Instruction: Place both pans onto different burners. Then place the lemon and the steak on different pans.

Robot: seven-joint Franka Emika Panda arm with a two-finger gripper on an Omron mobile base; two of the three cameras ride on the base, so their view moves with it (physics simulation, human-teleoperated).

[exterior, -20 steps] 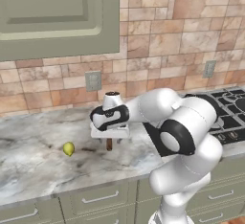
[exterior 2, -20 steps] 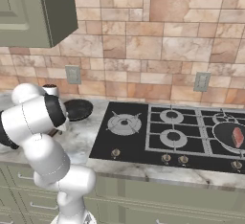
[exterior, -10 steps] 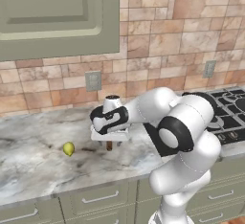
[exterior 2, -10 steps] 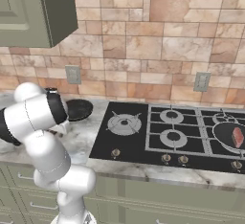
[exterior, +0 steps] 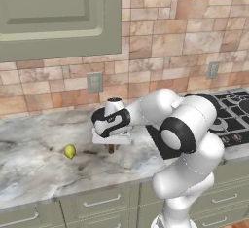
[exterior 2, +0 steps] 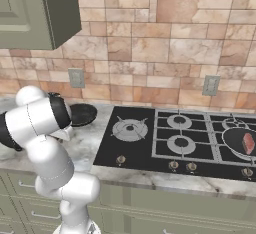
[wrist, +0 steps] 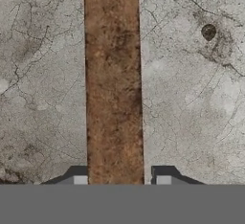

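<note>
Marble tabletop [exterior: 34, 168], pincer [wrist: 122, 180] down over the wooden pan handle [wrist: 114, 84].
Your pincer straddles that handle, grip unclear. One pan [exterior 2: 239, 140] with the steak [exterior 2: 247, 142] sits on a burner; this pan [exterior 2: 82, 114] and the lemon [exterior: 70, 151] remain.

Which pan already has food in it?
The pan on the right-hand burner, holding the steak. The other pan sits on the counter, left of the cooktop, with nothing seen in it.
</note>
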